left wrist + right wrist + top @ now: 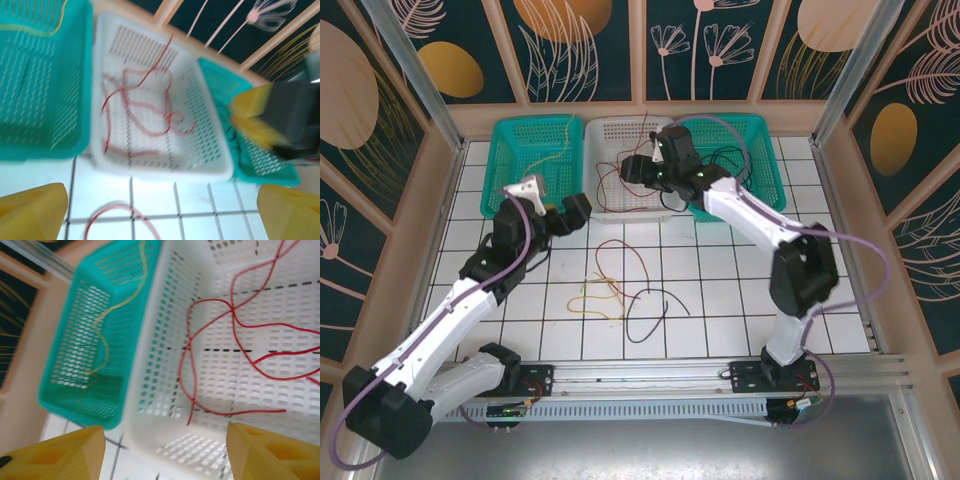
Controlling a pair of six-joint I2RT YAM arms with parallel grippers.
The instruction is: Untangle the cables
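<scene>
1. The left hand (563,214) hovers over the tiled table (720,300), just short of the baskets. Its fingers (31,212) are spread wide with nothing between them.
2. The right hand (642,170) hangs over the white basket (610,130). Its fingers (272,452) are well apart and grip nothing.
3. A red cable (235,320) lies in loose loops on the white basket's floor, with one end running up its far wall.
4. A yellow cable (107,315) lies in the left teal basket (65,360), draped from the far rim down to the floor.
5. A black cable (725,155) sits in the right teal basket (765,140), partly hidden by the right arm.
6. More cables lie on the table between the arms: a red loop (620,243), a yellow tangle (595,297) at its lower end, and a black curl (655,318) just to the right.
7. The red loop runs down into the yellow tangle. Whether the black curl touches them is too fine to tell.
</scene>
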